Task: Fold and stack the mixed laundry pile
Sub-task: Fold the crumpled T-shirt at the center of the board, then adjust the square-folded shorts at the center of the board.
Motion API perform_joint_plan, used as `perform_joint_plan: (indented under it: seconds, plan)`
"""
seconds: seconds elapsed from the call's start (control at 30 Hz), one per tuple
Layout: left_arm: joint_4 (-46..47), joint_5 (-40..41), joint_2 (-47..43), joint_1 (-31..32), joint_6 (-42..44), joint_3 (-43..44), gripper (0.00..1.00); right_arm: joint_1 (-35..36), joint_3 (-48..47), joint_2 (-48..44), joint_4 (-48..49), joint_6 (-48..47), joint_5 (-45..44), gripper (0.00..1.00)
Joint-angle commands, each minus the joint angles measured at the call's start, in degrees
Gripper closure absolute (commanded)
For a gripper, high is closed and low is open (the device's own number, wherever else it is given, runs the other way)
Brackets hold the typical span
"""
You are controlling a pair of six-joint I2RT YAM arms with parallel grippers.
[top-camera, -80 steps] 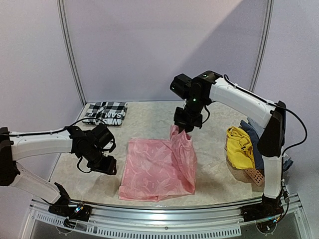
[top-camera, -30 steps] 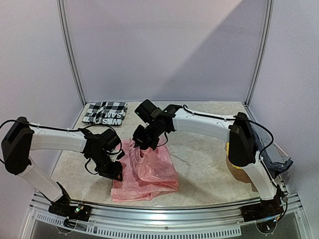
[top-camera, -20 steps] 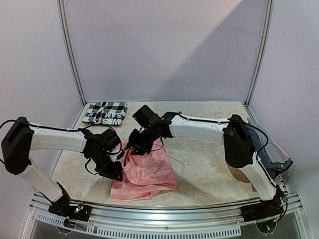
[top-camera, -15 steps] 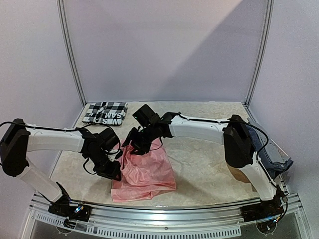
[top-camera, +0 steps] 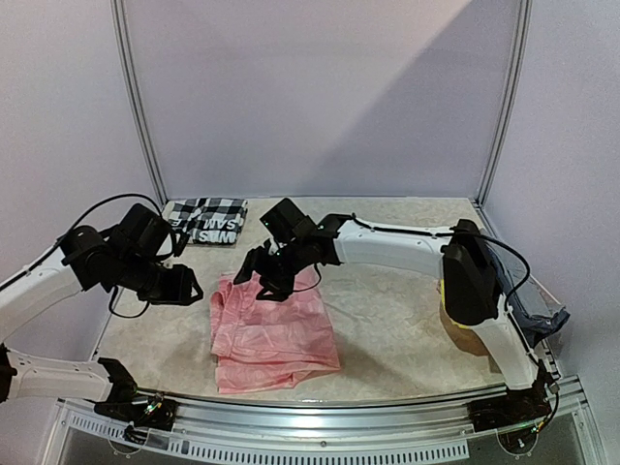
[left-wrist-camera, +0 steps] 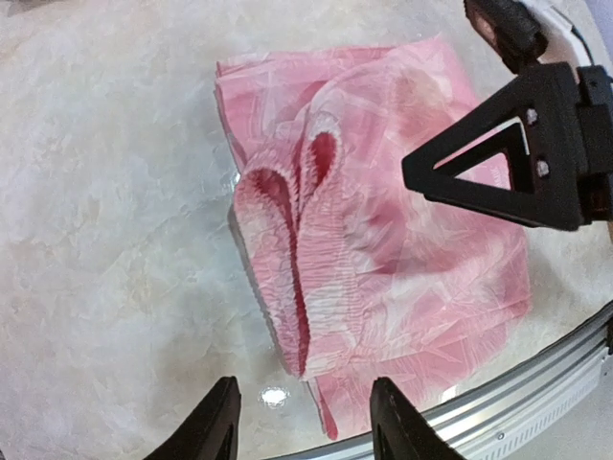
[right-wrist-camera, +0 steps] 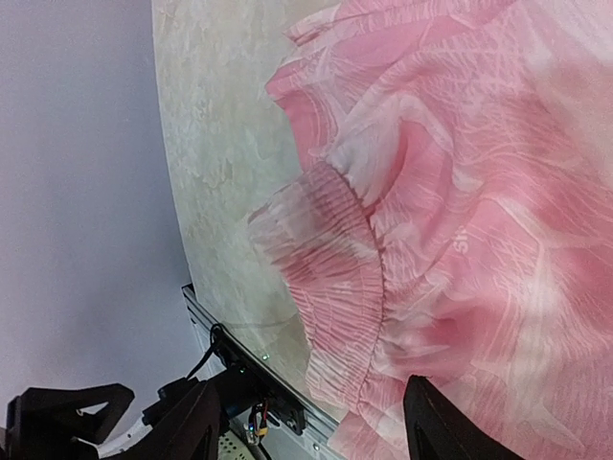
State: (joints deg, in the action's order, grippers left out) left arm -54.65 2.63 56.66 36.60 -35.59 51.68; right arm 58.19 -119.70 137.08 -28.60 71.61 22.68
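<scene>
1. The pink garment [top-camera: 276,329] is seen folded on the table [top-camera: 387,310], near its front edge.
2. The left gripper [top-camera: 191,287] is held just left of it, fingers apart, nothing gripped.
3. The right gripper [top-camera: 262,278] is poised over its far-left corner, fingers likewise spread and empty.
4. The checked shirt [top-camera: 205,221] is laid folded at the far-left corner.

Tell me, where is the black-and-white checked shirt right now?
In the overhead view, the checked shirt lies folded at the far left corner of the table, well apart from the pink garment, which lies nearer the front edge.
</scene>
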Motion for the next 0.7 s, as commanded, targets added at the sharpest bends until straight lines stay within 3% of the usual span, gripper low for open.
perform_joint_plan:
  seconds: [0.0,0.33,0.67]
  plan:
    - [2.27,-2.03,7.53,-0.74,8.11,4.56,0.53,-0.57,0.17,-7.28,-7.59,-8.76,-3.59,0.34]
    - [6.46,-10.72,31.52,-0.81,19.8,17.18,0.56,3.24,14.64,-15.95,-10.45,-18.51,-3.71,0.49]
    - [5.79,-10.03,45.55,-3.75,23.84,21.03,0.58,5.7,19.87,-12.79,-5.33,-20.88,0.47,0.55]
